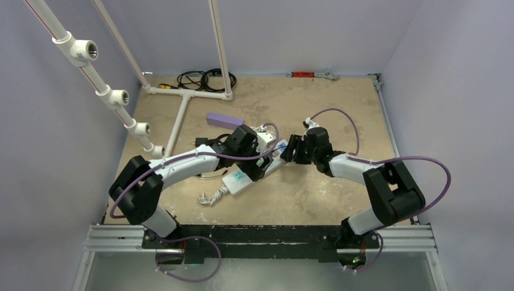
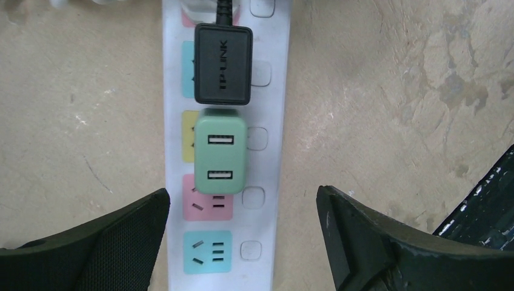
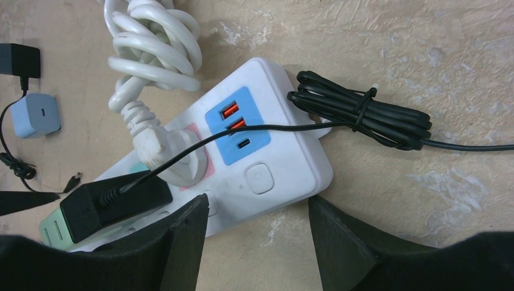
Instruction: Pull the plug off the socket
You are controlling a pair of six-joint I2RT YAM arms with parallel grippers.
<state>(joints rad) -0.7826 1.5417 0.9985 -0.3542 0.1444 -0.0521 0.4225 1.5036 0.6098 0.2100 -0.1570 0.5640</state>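
The socket (image 2: 271, 109) is a long white power strip with coloured outlet faces, lying diagonally mid-table (image 1: 239, 180). Three plugs sit in it: a green USB charger (image 2: 221, 154), a black adapter (image 2: 222, 63) beside it, and a white round plug (image 3: 176, 154) near the blue USB panel (image 3: 237, 124). My left gripper (image 2: 242, 200) is open and hovers over the strip, its fingers either side, just short of the green charger. At the strip's USB end my right gripper (image 3: 257, 203) is open. Its left finger (image 3: 185, 242) overlaps the strip's edge; the other is over the table by the corner.
A bundled black cable (image 3: 363, 112) lies against the strip's end and the round plug's coiled white cord (image 3: 151, 48) beside it. A small blue-grey charger (image 3: 35, 115) sits loose on the table. A purple box (image 1: 225, 119) and a white pipe frame (image 1: 182, 109) stand further back.
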